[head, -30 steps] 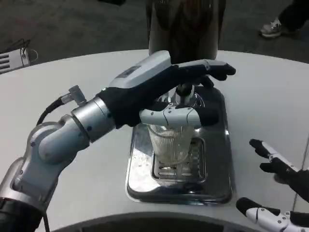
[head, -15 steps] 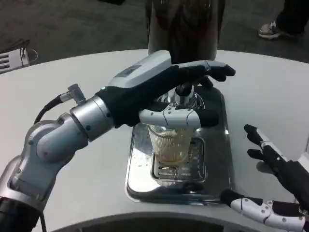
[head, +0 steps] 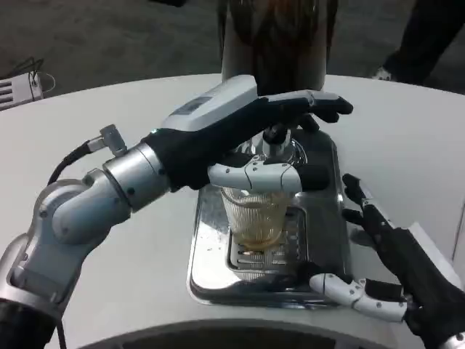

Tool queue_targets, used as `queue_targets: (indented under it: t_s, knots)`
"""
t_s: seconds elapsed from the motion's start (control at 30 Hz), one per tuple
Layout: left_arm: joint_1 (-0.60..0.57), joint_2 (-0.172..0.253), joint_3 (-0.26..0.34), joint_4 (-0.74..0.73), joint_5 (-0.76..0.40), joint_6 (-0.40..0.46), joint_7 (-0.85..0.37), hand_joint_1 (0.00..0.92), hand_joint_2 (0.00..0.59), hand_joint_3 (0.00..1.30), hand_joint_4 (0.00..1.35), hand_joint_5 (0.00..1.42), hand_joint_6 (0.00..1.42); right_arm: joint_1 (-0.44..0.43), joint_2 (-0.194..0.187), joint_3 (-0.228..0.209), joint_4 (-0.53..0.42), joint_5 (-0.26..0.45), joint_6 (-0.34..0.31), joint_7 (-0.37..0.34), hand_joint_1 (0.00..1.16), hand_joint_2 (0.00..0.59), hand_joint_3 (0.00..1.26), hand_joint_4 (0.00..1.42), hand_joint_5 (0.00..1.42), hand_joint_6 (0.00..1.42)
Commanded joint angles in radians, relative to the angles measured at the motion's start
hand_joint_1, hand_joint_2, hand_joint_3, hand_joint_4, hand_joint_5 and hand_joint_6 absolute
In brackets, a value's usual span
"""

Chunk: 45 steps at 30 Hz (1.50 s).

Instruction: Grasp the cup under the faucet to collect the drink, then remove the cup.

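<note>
The left hand [head: 251, 138] presses the dispenser's faucet [head: 276, 134] over the ribbed cup [head: 254, 214] on the drip tray [head: 207, 265], fingers together, so drink collects, while the right hand [head: 385, 269] moves in toward the cup, fingers apart.

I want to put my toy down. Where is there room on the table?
The white table is bare right of the metal tray, above the right hand, and also far left beyond the left hand. The tray is crowded with the cup.
</note>
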Motion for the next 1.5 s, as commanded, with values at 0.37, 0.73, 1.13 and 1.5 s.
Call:
queue_targets:
  t_s: [0.37,0.73,1.13,1.5]
  knots:
    - [0.019,0.020,-0.015,-0.017,0.012,0.016,-0.033,0.000,0.071,0.24,0.23,0.30,0.31,-0.156,0.050,0.059,0.193,0.002,-0.041,-0.089,0.79,0.214,0.00,0.00,0.06,0.10]
    - [0.006,0.030,-0.010,-0.006,-0.001,0.015,-0.043,0.000,0.060,0.24,0.23,0.30,0.31,-0.256,0.080,0.083,0.303,-0.009,-0.053,-0.157,0.80,0.217,0.00,0.00,0.05,0.08]
    - [0.018,0.044,0.010,-0.019,-0.018,0.017,-0.043,0.000,0.053,0.24,0.23,0.30,0.31,-0.296,0.095,0.113,0.362,-0.011,-0.058,-0.185,0.79,0.207,0.00,0.00,0.05,0.07]
    - [0.069,0.039,0.066,-0.051,-0.058,0.017,-0.007,0.000,0.054,0.24,0.22,0.30,0.31,-0.322,0.109,0.134,0.395,-0.010,-0.060,-0.190,0.79,0.213,0.00,0.00,0.05,0.06]
